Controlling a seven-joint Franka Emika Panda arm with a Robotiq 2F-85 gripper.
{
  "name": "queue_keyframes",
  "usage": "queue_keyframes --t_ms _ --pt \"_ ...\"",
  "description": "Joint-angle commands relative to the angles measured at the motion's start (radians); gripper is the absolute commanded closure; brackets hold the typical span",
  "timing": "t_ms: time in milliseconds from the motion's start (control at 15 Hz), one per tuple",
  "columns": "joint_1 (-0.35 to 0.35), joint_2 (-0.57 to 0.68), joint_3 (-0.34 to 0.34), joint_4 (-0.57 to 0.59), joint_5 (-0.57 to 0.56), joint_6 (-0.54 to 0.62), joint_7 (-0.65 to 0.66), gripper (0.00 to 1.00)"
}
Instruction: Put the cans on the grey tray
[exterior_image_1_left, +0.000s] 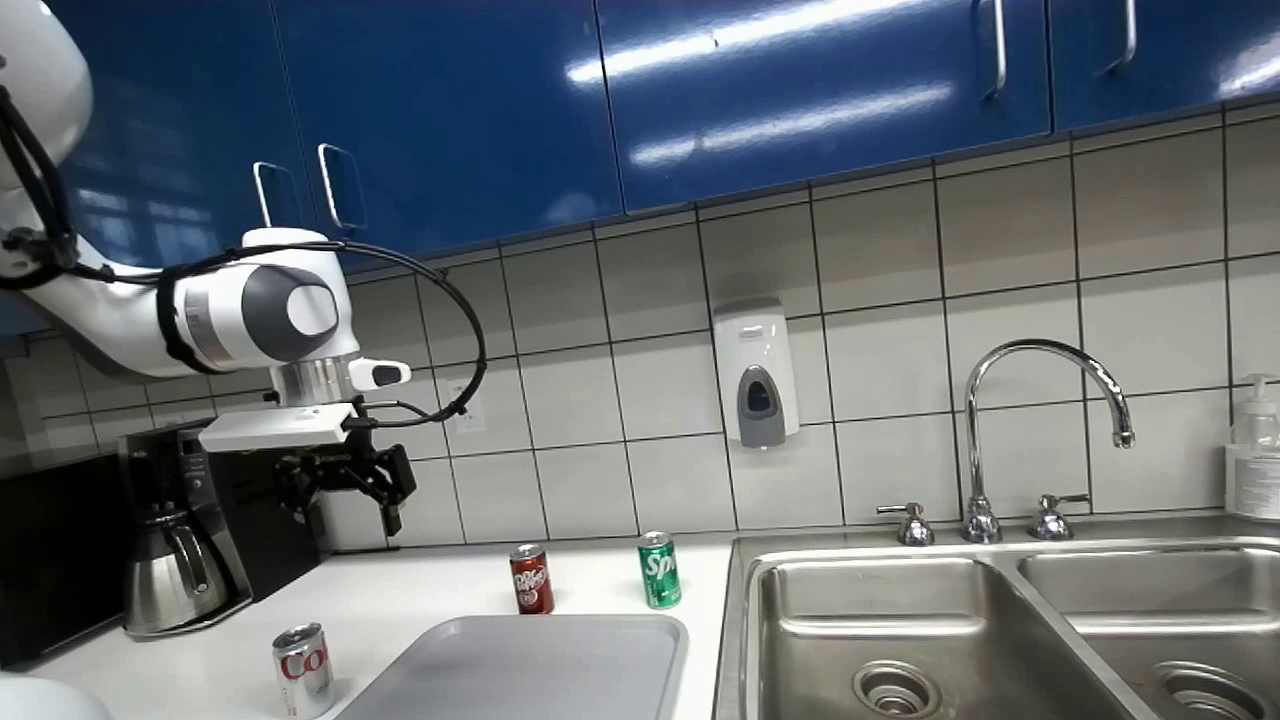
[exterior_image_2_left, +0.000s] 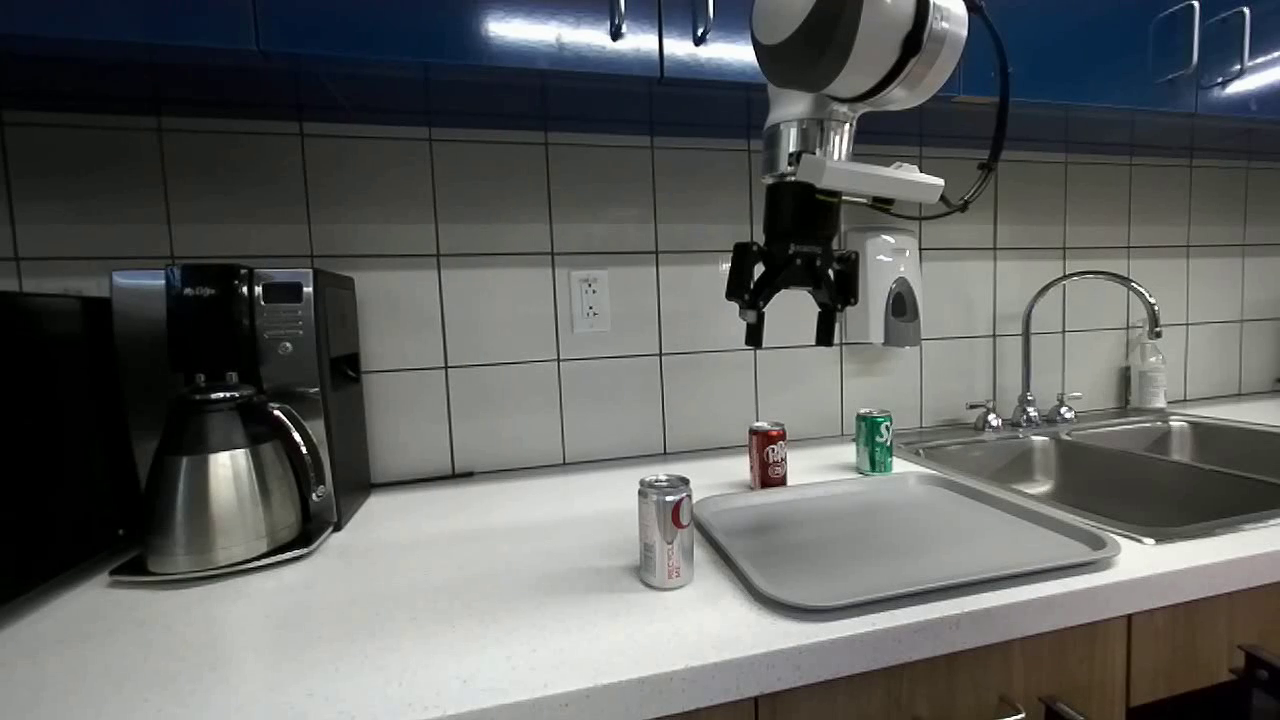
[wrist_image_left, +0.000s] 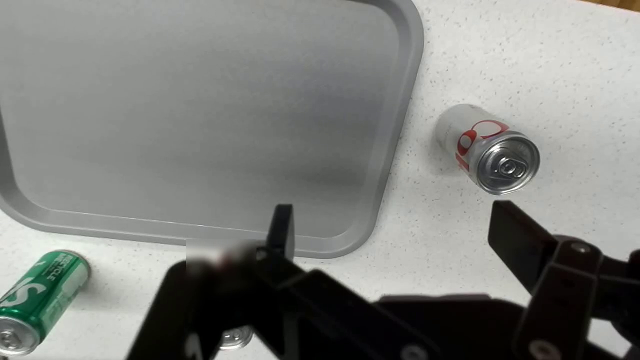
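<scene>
Cans (exterior_image_2_left: 666, 532) — glossy metal, tray (exterior_image_2_left: 905, 540) — smooth, matt

- My gripper (exterior_image_1_left: 350, 515) hangs above the counter (exterior_image_1_left: 420, 595), its jaws parted.
- The silver can (exterior_image_1_left: 304, 675) stands upright beside the grey tray (exterior_image_1_left: 540, 670).
- The red can (exterior_image_1_left: 531, 582) and green can (exterior_image_1_left: 660, 573) stand apart behind it.
- I see a steel sink (exterior_image_1_left: 738, 620) on its other side.

On the silver-white can (exterior_image_2_left: 664, 545) I read "CO" and "RECYCLE ME" in red. On the green can (exterior_image_1_left: 659, 572) I read white "Sp", and in the wrist view also "RECYCLE ME". On the dark red can (exterior_image_2_left: 768, 457), I recognise a white "Dr P". The coffee maker (exterior_image_2_left: 212, 330) carries small writing beginning "Mr."
</scene>
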Motion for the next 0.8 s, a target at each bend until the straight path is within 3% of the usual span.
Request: queue_keyframes --t_ms 0,333,733 --pt "-0.004 0.0 0.004 0.001 0.001 -0.002 -0.001 0.0" --pt "-0.004 0.0 0.004 0.001 0.001 -0.002 -0.001 0.0" --pt "0.029 0.058 0.089 0.016 -0.045 0.064 0.071 0.0"
